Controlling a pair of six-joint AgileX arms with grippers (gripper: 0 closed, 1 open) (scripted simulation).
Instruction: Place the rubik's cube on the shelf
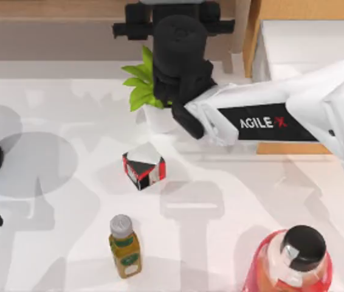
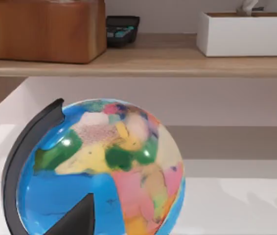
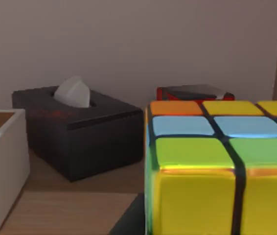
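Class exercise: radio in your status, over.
Right gripper at shelf. Rubik's cube at shelf level, beside tissue box, apart. Left arm parked left, by globe.

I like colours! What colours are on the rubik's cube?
The rubik's cube has yellow, green, blue and orange squares with dark lines between, best seen in the right wrist view.

Bright, even light from above washes the white table [image 1: 233, 201], where soft grey shadows overlap, the darkest a round patch left of centre. A small glint sits on the globe [image 2: 99, 171]. The rubik's cube [image 3: 221, 166] looms soft-edged at lower right.
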